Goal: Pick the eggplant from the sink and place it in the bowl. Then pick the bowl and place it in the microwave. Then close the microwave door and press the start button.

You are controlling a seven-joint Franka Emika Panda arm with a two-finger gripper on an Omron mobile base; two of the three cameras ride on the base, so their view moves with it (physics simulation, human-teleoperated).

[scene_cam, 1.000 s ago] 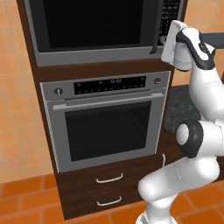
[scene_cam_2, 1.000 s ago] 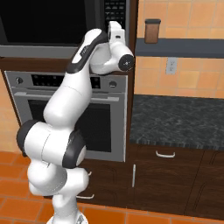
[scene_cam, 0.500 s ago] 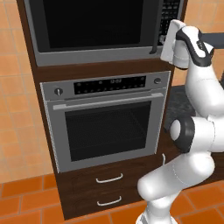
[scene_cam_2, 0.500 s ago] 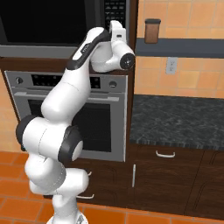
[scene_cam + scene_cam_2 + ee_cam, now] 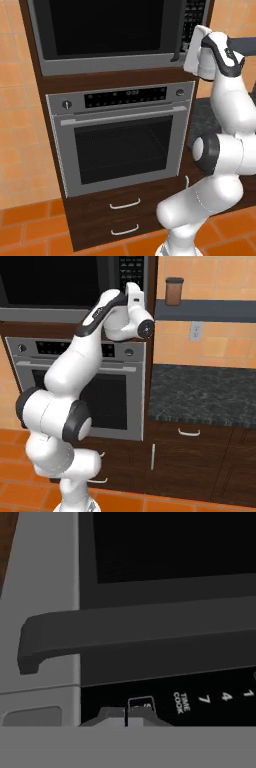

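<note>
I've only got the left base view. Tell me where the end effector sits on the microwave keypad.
Observer: In the hand view the end effector is shut, its tips right at a framed key beside TIME COOK.
Operator: Report where the door handle is from there.
Observer: The handle runs alongside the keypad, just past that key.
Operator: Check what stands on the far side of the cabinet.
Observer: In the right base view a brown canister stands on a shelf, apart from the arm.
</note>
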